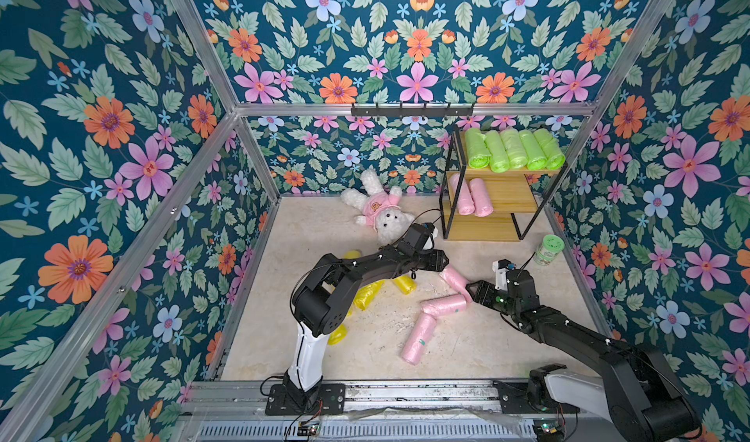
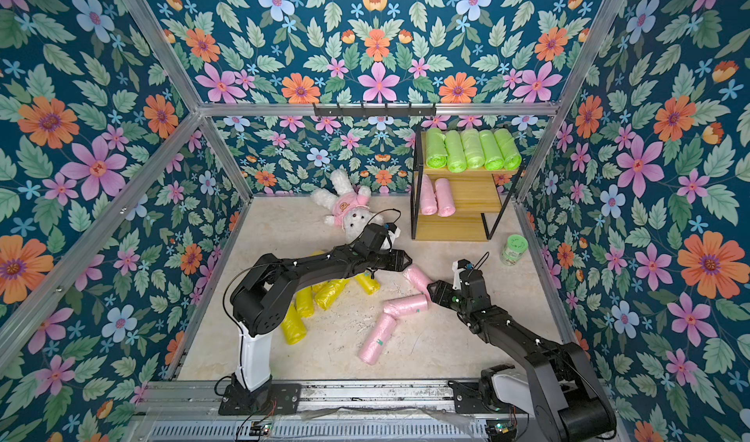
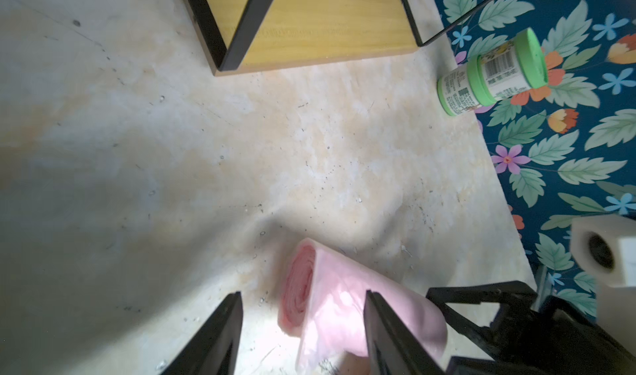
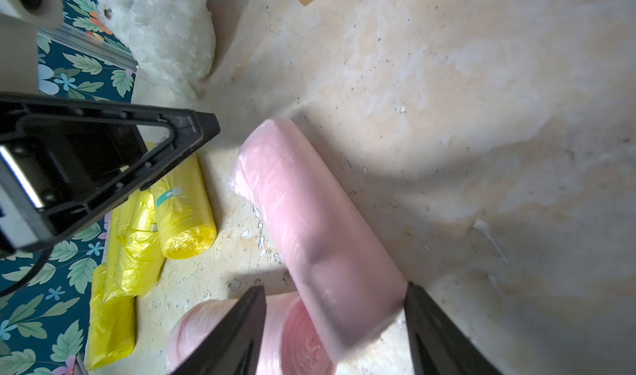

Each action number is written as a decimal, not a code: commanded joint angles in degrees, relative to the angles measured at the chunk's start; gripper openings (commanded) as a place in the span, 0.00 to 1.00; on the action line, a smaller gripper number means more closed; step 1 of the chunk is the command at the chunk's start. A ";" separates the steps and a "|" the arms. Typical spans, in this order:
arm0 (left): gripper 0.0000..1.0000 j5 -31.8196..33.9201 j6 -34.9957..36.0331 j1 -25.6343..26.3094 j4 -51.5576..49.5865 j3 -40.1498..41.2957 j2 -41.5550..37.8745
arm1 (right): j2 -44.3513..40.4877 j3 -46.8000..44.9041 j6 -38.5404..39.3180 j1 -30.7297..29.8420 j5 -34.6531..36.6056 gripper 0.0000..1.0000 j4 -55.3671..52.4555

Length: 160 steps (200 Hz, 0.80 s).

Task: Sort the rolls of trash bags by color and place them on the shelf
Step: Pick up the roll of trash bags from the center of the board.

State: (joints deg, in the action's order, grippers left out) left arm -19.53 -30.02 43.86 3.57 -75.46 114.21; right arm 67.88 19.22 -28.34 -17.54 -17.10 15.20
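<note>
Between the two gripper tips on the tabletop [image 1: 324, 225] lies a pink roll [image 1: 455, 280]. Its long axis runs diagonally, the far end pointing at the left gripper [image 1: 443, 260] and the near end at the right gripper [image 1: 470, 290]. The left jaws are spread, with the roll's spiral end face between them and a gap on one side. The right jaws are also spread and straddle the other end; one finger [image 4: 433, 335] touches the wrap. Two more pink rolls [image 1: 444, 306] lie just beside it, and yellow rolls [image 1: 367, 294] lie under the left arm. On the shelf [image 1: 511, 194] behind, five green rolls [image 1: 513, 150] fill the top tier, and two pink shelf rolls [image 1: 470, 195] sit on the middle tier.
</note>
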 commanded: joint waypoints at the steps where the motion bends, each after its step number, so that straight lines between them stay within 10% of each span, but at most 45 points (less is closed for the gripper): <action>1: 0.66 -0.05 0.09 -0.20 1.45 2.64 -2.34 | 0.21 0.73 2.12 -0.74 1.95 0.75 0.88; 97: 0.69 -2.54 -1.36 -0.18 3.62 11.64 -7.33 | 8.88 8.02 7.18 -8.04 15.52 0.80 -7.77; 160: 0.69 -0.84 -1.18 -0.72 3.90 13.37 -9.21 | 16.15 13.01 9.88 -8.19 12.36 0.80 -7.05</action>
State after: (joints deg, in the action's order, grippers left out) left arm -21.63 -32.34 43.44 6.37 -62.54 105.93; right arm 82.24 31.40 -20.14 -25.71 -3.01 8.58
